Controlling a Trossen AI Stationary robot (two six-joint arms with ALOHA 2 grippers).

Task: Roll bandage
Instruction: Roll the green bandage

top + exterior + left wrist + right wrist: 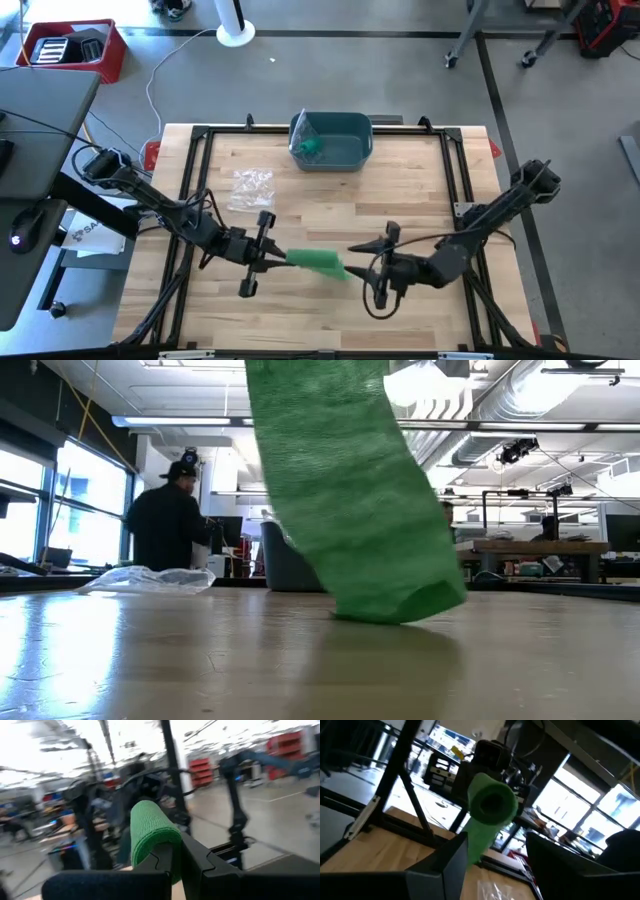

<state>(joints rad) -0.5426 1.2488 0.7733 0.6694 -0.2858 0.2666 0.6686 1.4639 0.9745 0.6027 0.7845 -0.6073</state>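
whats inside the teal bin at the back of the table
A green bandage roll lies against the left wall of the teal bin. The rest of the floor looks bare; the near wall hides nothing obvious.

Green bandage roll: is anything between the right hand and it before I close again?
Nothing visible. The green fabric bandage roll is clamped at one end by the shut left hand; its free end points at the open right hand, with only bare wooden table beneath it.

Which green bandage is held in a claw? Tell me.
The green bandage roll at mid-table, clamped at one end by the left claw. The other green bandage lies loose in the teal bin at the table's far edge.
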